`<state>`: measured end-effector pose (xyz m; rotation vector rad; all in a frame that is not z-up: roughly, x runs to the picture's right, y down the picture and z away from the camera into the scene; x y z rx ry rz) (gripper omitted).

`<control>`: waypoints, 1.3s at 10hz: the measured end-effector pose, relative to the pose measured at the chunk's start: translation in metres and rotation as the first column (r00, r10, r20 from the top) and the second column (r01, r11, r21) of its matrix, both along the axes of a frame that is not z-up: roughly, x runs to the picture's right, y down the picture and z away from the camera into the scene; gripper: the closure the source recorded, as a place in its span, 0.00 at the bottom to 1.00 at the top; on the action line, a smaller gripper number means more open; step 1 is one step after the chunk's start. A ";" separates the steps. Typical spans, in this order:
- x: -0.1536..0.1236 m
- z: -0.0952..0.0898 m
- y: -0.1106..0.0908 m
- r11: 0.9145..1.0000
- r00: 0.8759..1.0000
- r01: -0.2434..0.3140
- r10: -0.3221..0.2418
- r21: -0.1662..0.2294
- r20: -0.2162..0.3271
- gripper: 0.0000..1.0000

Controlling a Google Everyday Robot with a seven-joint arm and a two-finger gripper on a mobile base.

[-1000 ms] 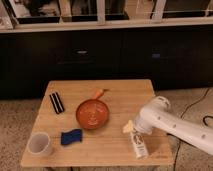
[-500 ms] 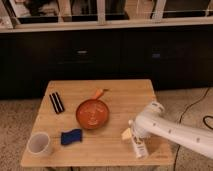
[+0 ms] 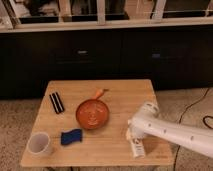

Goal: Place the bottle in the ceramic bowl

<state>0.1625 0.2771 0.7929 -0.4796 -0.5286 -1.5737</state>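
The small white bottle (image 3: 136,147) lies on its side near the front right edge of the wooden table (image 3: 120,95). The orange-red ceramic bowl (image 3: 92,114) sits at the table's middle, with its short handle pointing to the back right. My gripper (image 3: 132,133) comes in on the white arm from the right. It is low over the top end of the bottle and partly covers it. The bowl is empty and lies about a bowl's width to the left of the gripper.
A white cup (image 3: 40,144) stands at the front left corner. A blue sponge (image 3: 71,136) lies in front of the bowl. A black oblong object (image 3: 56,102) lies at the left. Dark cabinets stand behind the table.
The arm has lowered, so the gripper has moved closer to the bottle's top end. The bottle has shifted slightly to the left; the bowl and the other things have not moved.
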 end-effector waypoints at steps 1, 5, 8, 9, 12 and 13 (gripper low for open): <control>-0.005 0.002 -0.001 1.000 1.000 -0.013 0.013 0.005 0.012 0.62; -0.001 0.003 -0.019 1.000 0.999 -0.026 0.026 0.013 0.032 0.50; -0.004 -0.001 -0.033 0.999 0.999 -0.031 0.030 0.015 0.044 0.80; -0.002 0.001 -0.031 0.999 0.998 -0.038 0.038 0.013 0.043 0.88; -0.008 0.005 -0.047 0.998 0.998 -0.052 0.051 0.020 0.047 0.89; -0.008 0.004 -0.050 0.998 0.997 -0.054 0.053 0.018 0.048 0.79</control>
